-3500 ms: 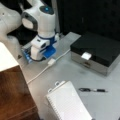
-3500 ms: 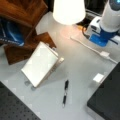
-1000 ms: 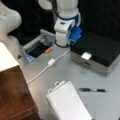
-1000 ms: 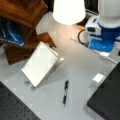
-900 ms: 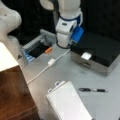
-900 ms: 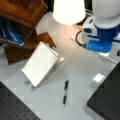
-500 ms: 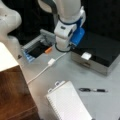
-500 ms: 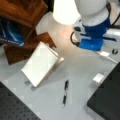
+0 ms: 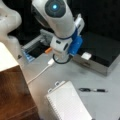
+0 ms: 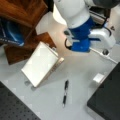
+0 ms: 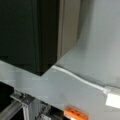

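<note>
The gripper hung above the grey table, near centre in a front view; whether its jaws were apart or together could not be told. One white cable ran from about 7 o'clock of it, its plug just beside. Counted: one white notepad at 6 o'clock, one black pen at 4 o'clock, one black box at 3 o'clock, one small white block at the box's edge. The wrist view showed one cable, one orange piece, one white plug.
</note>
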{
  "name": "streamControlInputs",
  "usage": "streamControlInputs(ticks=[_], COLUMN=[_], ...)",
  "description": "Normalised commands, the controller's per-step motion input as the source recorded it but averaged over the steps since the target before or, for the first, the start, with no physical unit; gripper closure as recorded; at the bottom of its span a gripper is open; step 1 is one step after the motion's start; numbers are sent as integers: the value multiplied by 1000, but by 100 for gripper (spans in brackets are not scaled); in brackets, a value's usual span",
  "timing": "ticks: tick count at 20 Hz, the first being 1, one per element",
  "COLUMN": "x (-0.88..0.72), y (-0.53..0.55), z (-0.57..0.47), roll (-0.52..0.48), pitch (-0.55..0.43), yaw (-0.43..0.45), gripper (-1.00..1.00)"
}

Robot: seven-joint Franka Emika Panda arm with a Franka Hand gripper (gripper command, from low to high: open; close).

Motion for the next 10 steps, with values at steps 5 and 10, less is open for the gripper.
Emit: streamControlInputs(ticks=[5,10], x=[27,-10], y=[-29,73], z=[-225,-196], roll=[436,349], pitch=[-134,-160], yaw=[-213,-274], gripper=[-100,-100])
